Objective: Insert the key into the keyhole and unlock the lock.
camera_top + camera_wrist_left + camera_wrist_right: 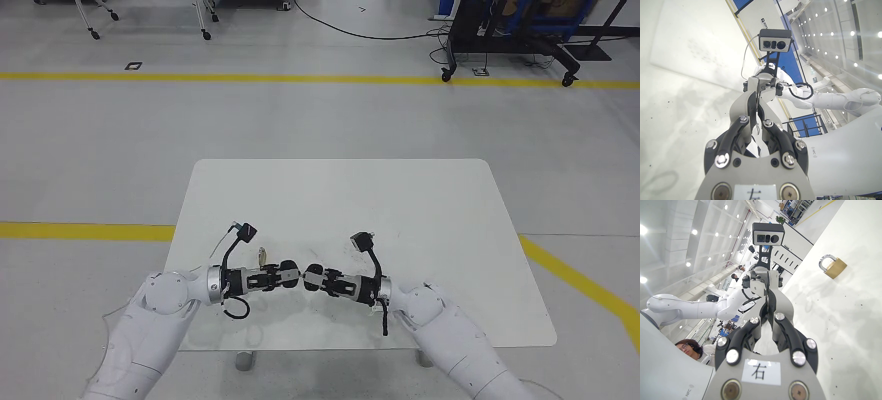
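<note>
Standing beside left gripper (293,271); padlock (262,257), ungripped.

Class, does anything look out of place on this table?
The padlock stands upright and unheld on the table, apart from the left gripper and right gripper, which meet tip to tip, seemingly both pinching the key.

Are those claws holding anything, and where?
Brass padlock stands free. Right gripper seems to pinch a thin silver piece, maybe the key; which part is unclear.
</note>
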